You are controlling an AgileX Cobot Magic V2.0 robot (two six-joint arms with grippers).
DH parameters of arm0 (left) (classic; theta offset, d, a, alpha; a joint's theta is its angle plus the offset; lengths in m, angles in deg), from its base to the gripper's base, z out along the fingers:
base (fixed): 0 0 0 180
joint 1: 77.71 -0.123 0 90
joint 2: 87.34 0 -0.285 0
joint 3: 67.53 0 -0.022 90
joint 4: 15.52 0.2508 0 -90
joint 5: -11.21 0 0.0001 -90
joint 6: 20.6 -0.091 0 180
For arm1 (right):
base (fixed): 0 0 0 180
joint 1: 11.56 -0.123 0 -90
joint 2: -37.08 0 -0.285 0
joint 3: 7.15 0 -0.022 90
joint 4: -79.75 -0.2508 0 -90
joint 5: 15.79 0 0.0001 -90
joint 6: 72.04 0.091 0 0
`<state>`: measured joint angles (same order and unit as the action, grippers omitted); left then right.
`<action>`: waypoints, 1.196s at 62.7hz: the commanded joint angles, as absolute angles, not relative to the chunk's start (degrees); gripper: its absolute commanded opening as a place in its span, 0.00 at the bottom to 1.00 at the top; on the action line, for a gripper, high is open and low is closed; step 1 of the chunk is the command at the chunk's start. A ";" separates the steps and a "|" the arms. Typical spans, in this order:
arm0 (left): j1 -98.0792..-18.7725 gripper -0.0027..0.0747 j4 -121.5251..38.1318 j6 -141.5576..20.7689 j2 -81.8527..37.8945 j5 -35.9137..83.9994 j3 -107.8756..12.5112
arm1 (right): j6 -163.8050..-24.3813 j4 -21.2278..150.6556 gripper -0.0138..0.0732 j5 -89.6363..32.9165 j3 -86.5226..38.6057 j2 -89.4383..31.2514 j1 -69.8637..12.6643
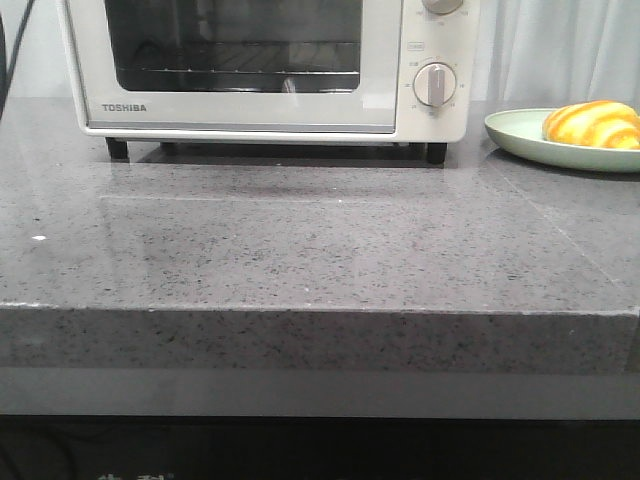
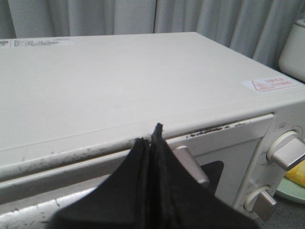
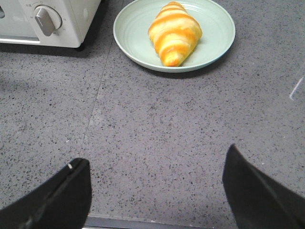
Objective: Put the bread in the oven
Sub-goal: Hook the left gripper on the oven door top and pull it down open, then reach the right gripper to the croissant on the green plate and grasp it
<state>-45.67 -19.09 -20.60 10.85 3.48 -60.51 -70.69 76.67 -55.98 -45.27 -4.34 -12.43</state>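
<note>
The bread (image 1: 592,124), a glossy yellow croissant with orange stripes, lies on a pale green plate (image 1: 515,137) at the table's right; both also show in the right wrist view, bread (image 3: 175,33) on plate (image 3: 128,33). The cream-white TOSHIBA oven (image 1: 250,105) stands at the back with its door closed. My left gripper (image 2: 151,138) is shut and empty, its tips by the top edge of the oven (image 2: 119,81) door, next to the silver handle (image 2: 190,164). My right gripper (image 3: 155,167) is open and empty, over the grey table, short of the plate.
The grey speckled table (image 1: 320,240) spreads in front of the oven to a front edge. Oven dials (image 1: 435,84) are on its right panel. A white curtain (image 1: 560,50) hangs behind. A white rounded object (image 2: 293,47) stands behind the oven.
</note>
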 commanded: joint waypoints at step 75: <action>-44.76 0.01 -7.94 -11.52 -28.86 52.32 -50.72 | -65.45 80.93 0.83 -57.04 -34.80 -15.02 -12.14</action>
<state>-44.88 -8.50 -12.32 -26.96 56.14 -49.56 -66.86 79.36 -59.76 -39.26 -11.00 -12.43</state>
